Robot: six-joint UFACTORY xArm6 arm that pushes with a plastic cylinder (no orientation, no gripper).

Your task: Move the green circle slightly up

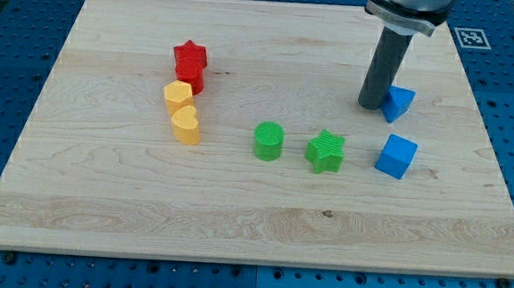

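The green circle [269, 140] stands near the middle of the wooden board [101, 215]. A green star [325, 152] sits just to its right. My tip [370, 104] is well to the upper right of the green circle, touching or almost touching the left side of a blue triangle [399, 103]. The rod rises from there to the view's top.
A blue cube [396, 156] lies right of the green star. A red star [191, 58] with a red block [190, 77] below it, a yellow hexagon [177, 95] and a yellow heart [187, 124] form a column at the left. Blue pegboard surrounds the board.
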